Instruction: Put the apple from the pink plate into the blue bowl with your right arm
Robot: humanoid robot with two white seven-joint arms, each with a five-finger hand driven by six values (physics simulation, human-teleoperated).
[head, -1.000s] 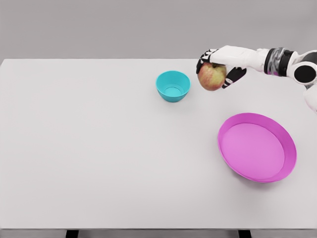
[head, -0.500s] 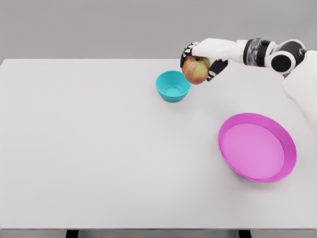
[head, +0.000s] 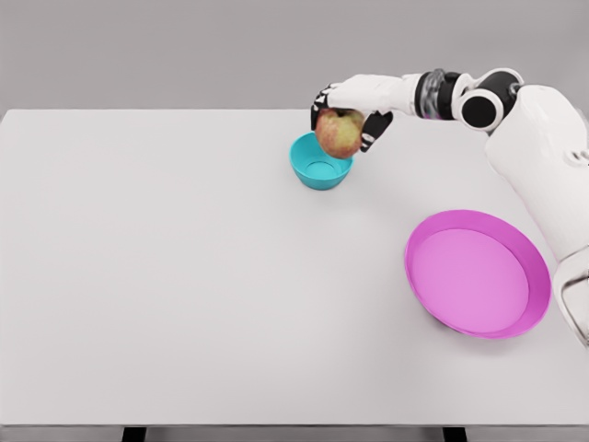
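Observation:
A red-green apple (head: 339,133) hangs in the air over the back right rim of the blue bowl (head: 319,167), held from above by my right hand (head: 348,110), whose fingers are curled around it. The right arm reaches in from the right edge across the back of the table. The bowl stands upright at the back middle of the white table, and its inside shows nothing in it. The pink plate (head: 478,273) lies at the front right with nothing on it. The left arm is out of view.
The white table (head: 166,276) spreads wide to the left and front of the bowl. Its front edge runs along the bottom of the view. A grey wall stands behind the table.
My right hand has carried the apple leftward, from right of the bowl to over its rim. The arm has stretched further into view. Bowl and plate have not moved.

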